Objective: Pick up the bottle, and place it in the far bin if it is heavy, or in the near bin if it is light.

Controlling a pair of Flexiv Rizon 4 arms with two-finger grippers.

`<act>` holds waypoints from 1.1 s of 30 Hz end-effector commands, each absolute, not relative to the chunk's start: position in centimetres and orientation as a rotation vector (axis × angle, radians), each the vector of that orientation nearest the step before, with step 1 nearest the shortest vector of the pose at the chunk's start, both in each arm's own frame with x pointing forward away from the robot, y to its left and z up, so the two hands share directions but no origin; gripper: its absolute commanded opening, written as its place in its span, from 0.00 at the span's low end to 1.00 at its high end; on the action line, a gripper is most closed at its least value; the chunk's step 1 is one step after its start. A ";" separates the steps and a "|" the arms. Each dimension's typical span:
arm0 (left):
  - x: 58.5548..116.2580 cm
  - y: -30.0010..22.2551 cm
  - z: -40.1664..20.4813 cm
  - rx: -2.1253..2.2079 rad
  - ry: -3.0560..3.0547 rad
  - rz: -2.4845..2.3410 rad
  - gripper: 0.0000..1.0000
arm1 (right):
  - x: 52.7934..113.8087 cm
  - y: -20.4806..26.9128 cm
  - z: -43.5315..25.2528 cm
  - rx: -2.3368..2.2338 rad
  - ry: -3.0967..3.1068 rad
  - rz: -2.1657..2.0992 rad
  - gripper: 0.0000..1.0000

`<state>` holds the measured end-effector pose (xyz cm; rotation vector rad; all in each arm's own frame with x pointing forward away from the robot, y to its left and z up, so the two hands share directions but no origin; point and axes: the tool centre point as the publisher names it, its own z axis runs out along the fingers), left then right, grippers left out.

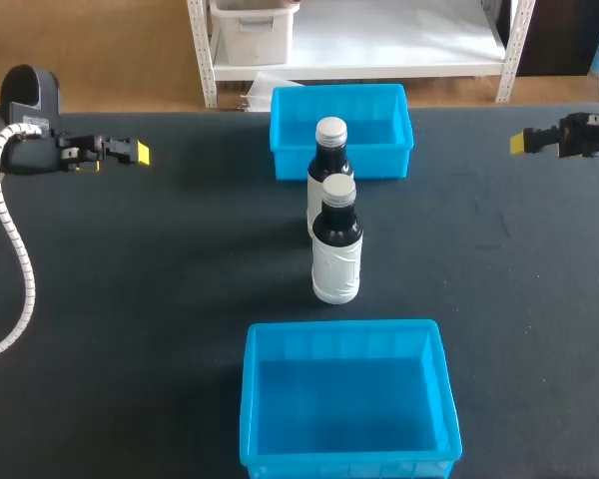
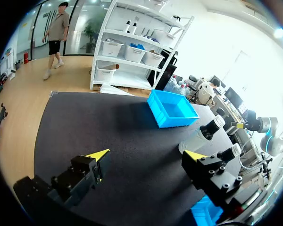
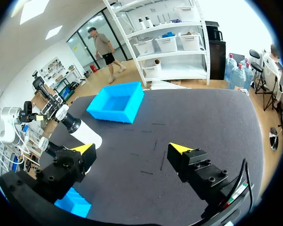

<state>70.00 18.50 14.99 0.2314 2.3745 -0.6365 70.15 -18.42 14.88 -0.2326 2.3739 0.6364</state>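
Two dark bottles with white labels and silver caps stand upright mid-table, one behind the other: the nearer bottle point(image 1: 336, 244) and the farther bottle point(image 1: 329, 165). The far blue bin point(image 1: 384, 160) sits just behind them, and the near blue bin point(image 1: 248, 399) lies at the front edge. My left gripper point(image 1: 130, 152) hovers open far left of the bottles; my right gripper point(image 1: 524, 142) hovers open far right. The left wrist view shows its gripper point(image 2: 147, 155) holding nothing, with both bottles point(image 2: 203, 134) ahead. The right wrist view shows its gripper point(image 3: 131, 148) likewise bare, with a bottle point(image 3: 82, 131) past one finger.
The black table mat point(image 1: 180, 279) is bare on both sides of the bottles. Both bins hold nothing. A white cable point(image 1: 20, 259) hangs off my left arm along the left edge.
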 end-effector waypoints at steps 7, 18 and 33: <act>70.0 18.5 15.0 0.231 2.375 -0.637 1.00 | 70.0 -18.4 15.0 -0.230 2.374 0.633 1.00; 70.0 18.5 15.0 0.231 2.375 -0.637 1.00 | 70.0 -18.4 15.0 -0.230 2.374 0.633 1.00; 70.0 18.5 15.0 0.231 2.375 -0.637 1.00 | 69.9 -17.8 15.1 -0.597 2.197 1.063 1.00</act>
